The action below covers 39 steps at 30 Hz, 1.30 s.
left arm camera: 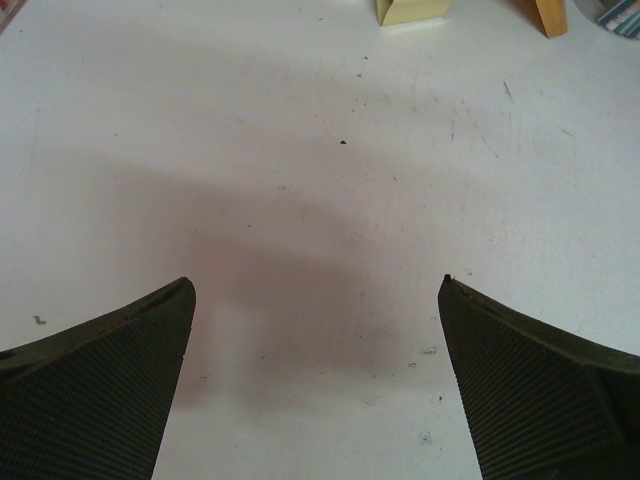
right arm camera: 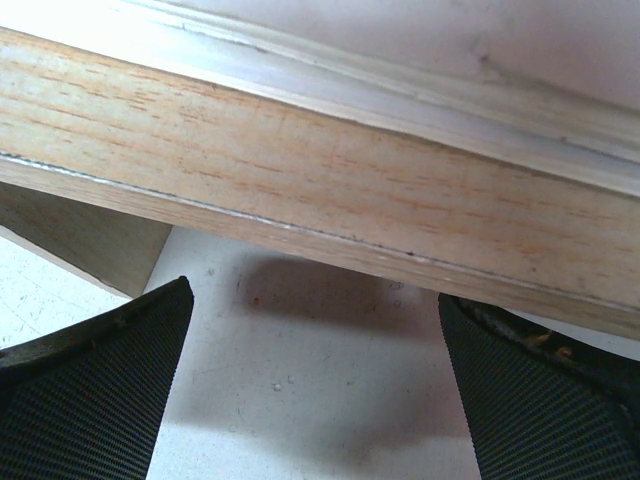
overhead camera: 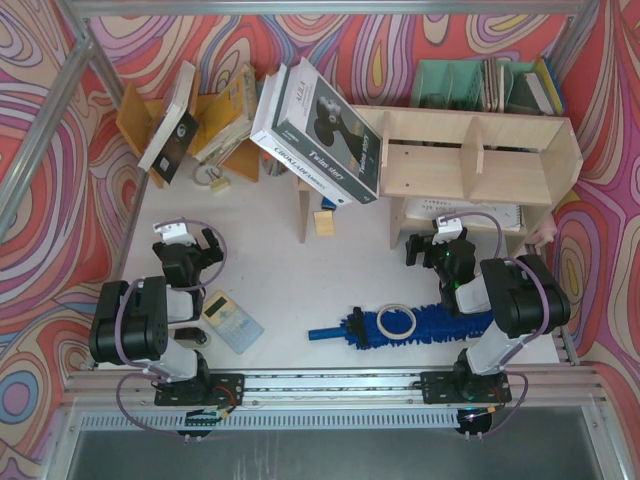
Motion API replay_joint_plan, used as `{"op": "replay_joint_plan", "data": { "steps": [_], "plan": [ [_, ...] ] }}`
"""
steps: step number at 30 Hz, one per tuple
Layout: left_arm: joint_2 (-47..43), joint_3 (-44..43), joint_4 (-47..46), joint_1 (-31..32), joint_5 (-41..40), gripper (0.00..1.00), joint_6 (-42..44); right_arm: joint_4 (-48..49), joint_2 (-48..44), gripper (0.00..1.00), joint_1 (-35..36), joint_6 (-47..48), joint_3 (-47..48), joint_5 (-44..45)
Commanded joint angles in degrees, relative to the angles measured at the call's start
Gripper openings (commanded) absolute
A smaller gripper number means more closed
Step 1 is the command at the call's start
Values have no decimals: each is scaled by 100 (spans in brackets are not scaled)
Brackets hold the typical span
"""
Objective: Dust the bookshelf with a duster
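Observation:
The pale plywood bookshelf [overhead camera: 470, 150] stands at the back right, with a large boxed book leaning on its left end. The blue fluffy duster [overhead camera: 420, 325] lies flat on the table near the front, its slim handle [overhead camera: 325, 333] pointing left. My right gripper [overhead camera: 437, 247] is open and empty, just in front of the bookshelf's lower shelf, behind the duster. In the right wrist view its jaws [right arm camera: 315, 300] face the shelf's wooden front edge [right arm camera: 330, 190]. My left gripper [overhead camera: 190, 240] is open and empty over bare table at the left; in its wrist view [left arm camera: 315, 290] mostly tabletop shows.
A white ring [overhead camera: 397, 321] lies on the duster. A calculator [overhead camera: 232, 320] lies near the left arm. An orange-yellow slanted book rack [overhead camera: 200, 120] stands back left, a teal-green file organiser [overhead camera: 480, 85] back right. A small yellow block [overhead camera: 324, 222] sits under the shelf's left end.

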State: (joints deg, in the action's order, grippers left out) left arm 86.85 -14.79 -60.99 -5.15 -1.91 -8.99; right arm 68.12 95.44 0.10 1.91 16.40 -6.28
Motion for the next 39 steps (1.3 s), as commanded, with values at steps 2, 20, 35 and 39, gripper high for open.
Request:
{"op": "replay_joint_plan", "data": {
  "steps": [2, 20, 35, 39],
  "plan": [
    [9, 234, -659, -39, 166, 98, 54, 112, 56, 99, -34, 13, 350, -57],
    [-4033, 387, 2351, 1137, -1862, 98, -439, -1528, -2475, 99, 1420, 548, -250, 1138],
    [-5779, -635, 6387, 1262, -2136, 98, -3353, -6040, -4581, 99, 1486, -2883, 1067, 1252],
    [-6282, -779, 7624, 1262, -2734, 99, -4633, -6061, -4781, 99, 1489, -2661, 988, 818]
  ]
}}
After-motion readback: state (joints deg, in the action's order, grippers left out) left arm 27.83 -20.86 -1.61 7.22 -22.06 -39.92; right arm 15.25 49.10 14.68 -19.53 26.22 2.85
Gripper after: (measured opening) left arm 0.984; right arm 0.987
